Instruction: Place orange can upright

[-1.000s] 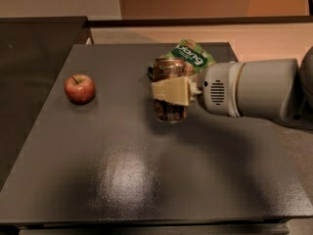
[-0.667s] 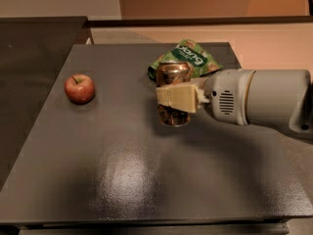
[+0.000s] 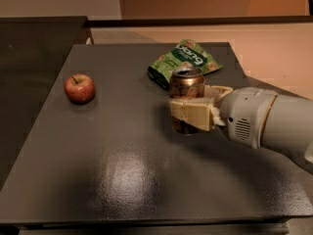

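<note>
Orange can (image 3: 187, 86) stood upright right of table (image 3: 122, 180) centre, nearer far edge, just in front of green snack bag (image 3: 188, 58). Tool (image 3: 190, 105), on arm extending from right edge, was clenched around can's lower body; silver top showed above fingers (image 3: 191, 115). Whether base touched table: could not tell. Judged step: set-down, nearly done. Next move called for seating base flat, spreading fingers, retreating rightward without nudging can. Red apple (image 3: 79, 88) lay well apart toward left edge. Table dark grey, glare patch near front edge; beige wall behind.
</note>
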